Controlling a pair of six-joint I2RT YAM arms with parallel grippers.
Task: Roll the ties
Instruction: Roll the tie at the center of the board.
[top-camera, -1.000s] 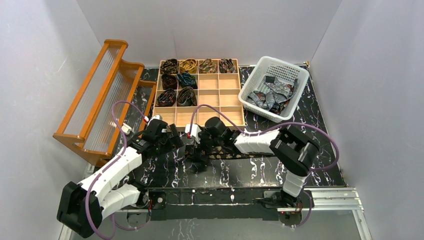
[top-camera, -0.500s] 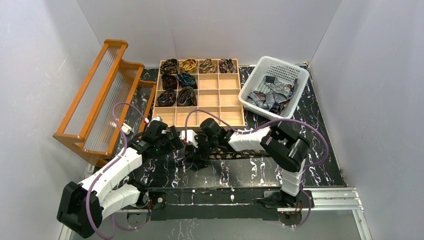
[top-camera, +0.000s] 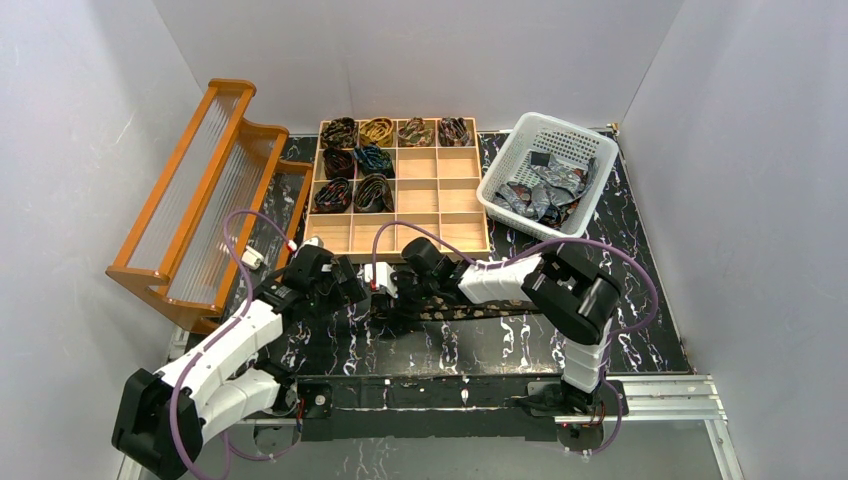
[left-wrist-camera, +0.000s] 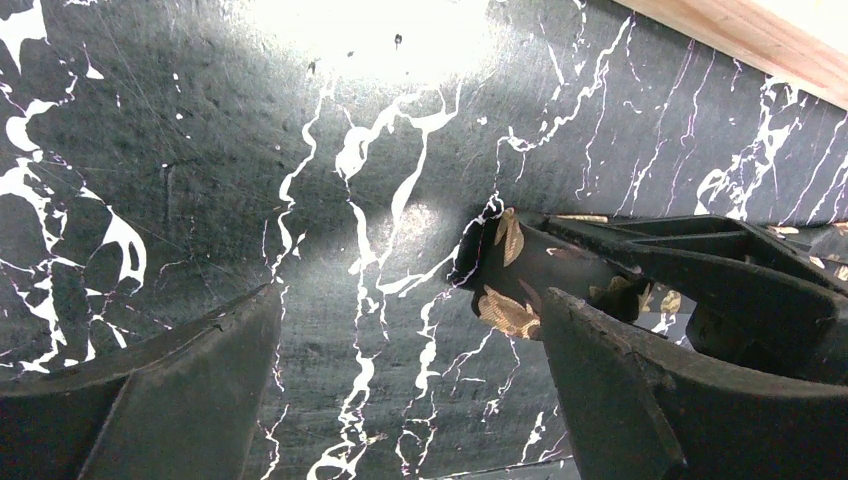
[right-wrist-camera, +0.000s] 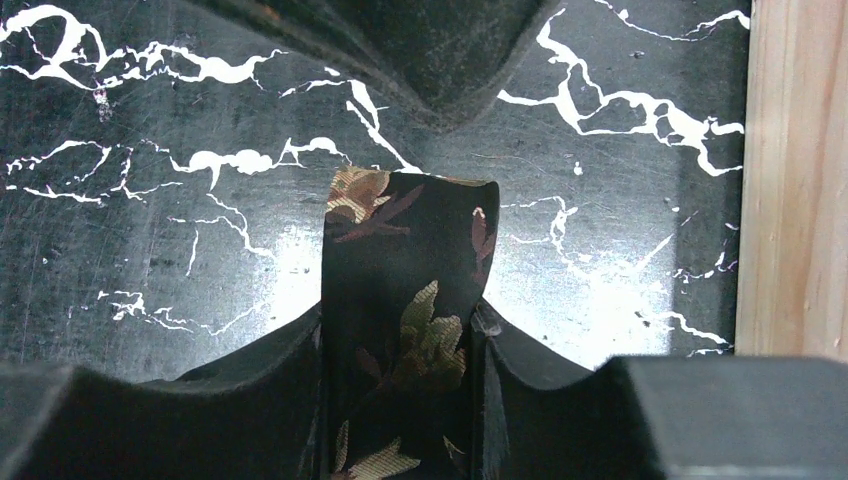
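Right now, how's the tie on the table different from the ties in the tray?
The table tie lies stretched out in a strip; the tray ties are coiled. The table tie is between the right gripper's fingers; the tray ties sit untouched. Both are patterned fabric.

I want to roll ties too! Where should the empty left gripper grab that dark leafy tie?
Probably the short tip of the dark leafy tie that pokes out past the right gripper, which is half open across its width. The tip looks curled upward and free, so the open left gripper could come from the left and pinch its flat faces.
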